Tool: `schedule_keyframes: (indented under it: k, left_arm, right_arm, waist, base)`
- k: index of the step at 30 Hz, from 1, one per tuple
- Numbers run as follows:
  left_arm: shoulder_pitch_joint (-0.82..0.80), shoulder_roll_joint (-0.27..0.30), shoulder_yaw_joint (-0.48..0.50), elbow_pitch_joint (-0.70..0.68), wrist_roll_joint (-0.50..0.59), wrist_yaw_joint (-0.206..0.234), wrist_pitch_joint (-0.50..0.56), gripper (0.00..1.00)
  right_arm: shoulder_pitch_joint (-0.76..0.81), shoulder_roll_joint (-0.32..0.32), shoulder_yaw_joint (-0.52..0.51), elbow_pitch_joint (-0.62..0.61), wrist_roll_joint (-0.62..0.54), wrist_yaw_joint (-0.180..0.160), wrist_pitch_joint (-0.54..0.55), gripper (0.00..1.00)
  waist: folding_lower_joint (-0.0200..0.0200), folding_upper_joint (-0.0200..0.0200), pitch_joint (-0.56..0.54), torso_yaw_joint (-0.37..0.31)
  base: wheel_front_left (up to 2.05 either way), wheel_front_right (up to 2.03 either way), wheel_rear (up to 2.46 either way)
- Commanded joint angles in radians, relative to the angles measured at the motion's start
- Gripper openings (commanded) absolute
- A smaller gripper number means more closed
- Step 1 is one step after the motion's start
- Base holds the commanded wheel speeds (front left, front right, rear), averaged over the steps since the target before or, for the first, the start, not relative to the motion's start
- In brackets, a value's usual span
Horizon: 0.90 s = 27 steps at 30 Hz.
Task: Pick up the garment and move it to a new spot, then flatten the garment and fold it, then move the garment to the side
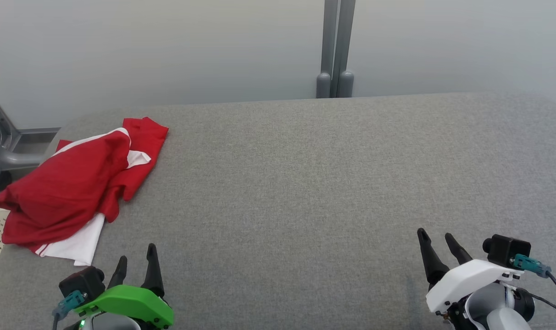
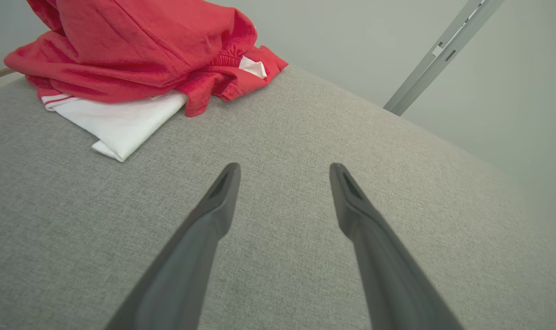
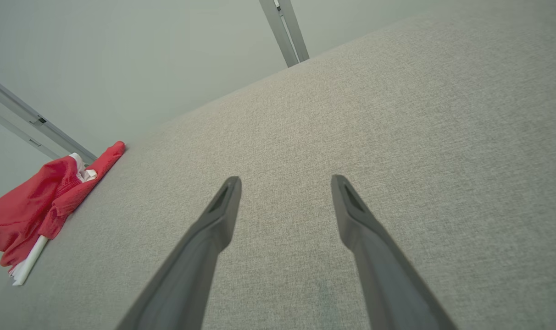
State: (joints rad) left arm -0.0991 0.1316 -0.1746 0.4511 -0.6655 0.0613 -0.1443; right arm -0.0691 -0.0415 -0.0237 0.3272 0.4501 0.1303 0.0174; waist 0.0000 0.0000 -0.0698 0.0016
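My left pincer [image 1: 137, 254] and right pincer [image 1: 435, 234] hang spread and empty by the front edge of the grey fabric tabletop [image 1: 305, 183], so I should pinch a thick fold of the crumpled red-and-white cloth garment [image 1: 71, 188] heaped along its left edge.

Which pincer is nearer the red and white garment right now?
Left. The left pincer is open just short of the garment, not touching it. The right pincer is open too, far off across the grey surface on the opposite side.
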Motion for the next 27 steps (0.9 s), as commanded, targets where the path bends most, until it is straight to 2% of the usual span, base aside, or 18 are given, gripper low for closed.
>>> schedule_keyframes:
  k: [1,18,27]
  left_arm:
    - [-0.026,0.011,-0.003,-0.003,0.029,0.006,-0.011,1.00]
    - [-0.033,0.035,-0.030,0.011,0.155,0.016,-0.044,1.00]
    - [-0.029,0.038,-0.033,-0.001,0.190,0.032,-0.008,1.00]
  right_arm:
    - [-0.023,-0.006,0.006,-0.011,-0.036,0.000,0.003,1.00]
    - [-0.025,-0.008,0.035,-0.001,-0.207,0.000,-0.004,1.00]
    - [-0.022,-0.009,0.032,0.011,-0.229,0.000,-0.034,1.00]
  waist:
    - [0.0000,0.0000,-0.001,0.001]
    - [0.0000,0.0000,-0.014,0.002]
    - [0.0000,0.0000,-0.019,0.001]
  base:
    - [0.00,0.00,0.00]
    - [0.00,0.00,0.00]
    - [0.00,0.00,0.00]
